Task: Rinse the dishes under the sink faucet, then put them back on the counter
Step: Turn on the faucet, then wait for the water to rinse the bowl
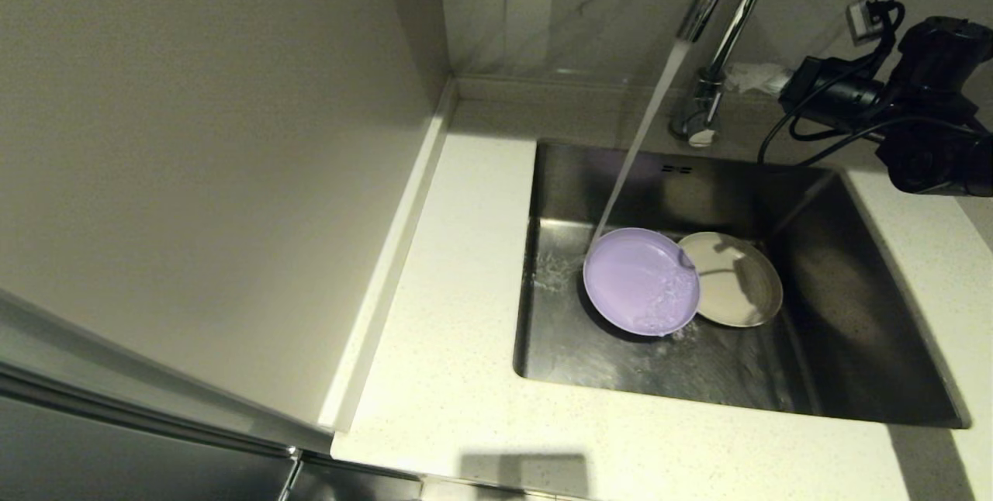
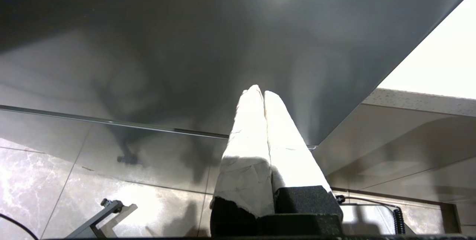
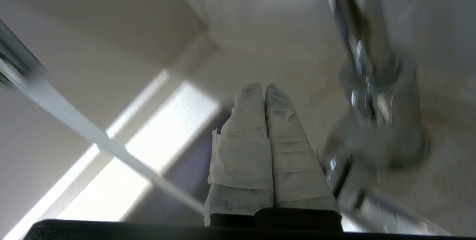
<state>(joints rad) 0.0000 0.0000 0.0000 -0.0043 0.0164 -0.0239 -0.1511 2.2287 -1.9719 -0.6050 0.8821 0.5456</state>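
Wetly, lavender plate [image 1: 641,281] under the faucet's [image 1: 717,36] stream.

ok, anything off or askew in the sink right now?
Water runs from the faucet onto the lavender plate, which lies overlapping the beige plate in the sink. Neither gripper holds a dish. No bowl in view.
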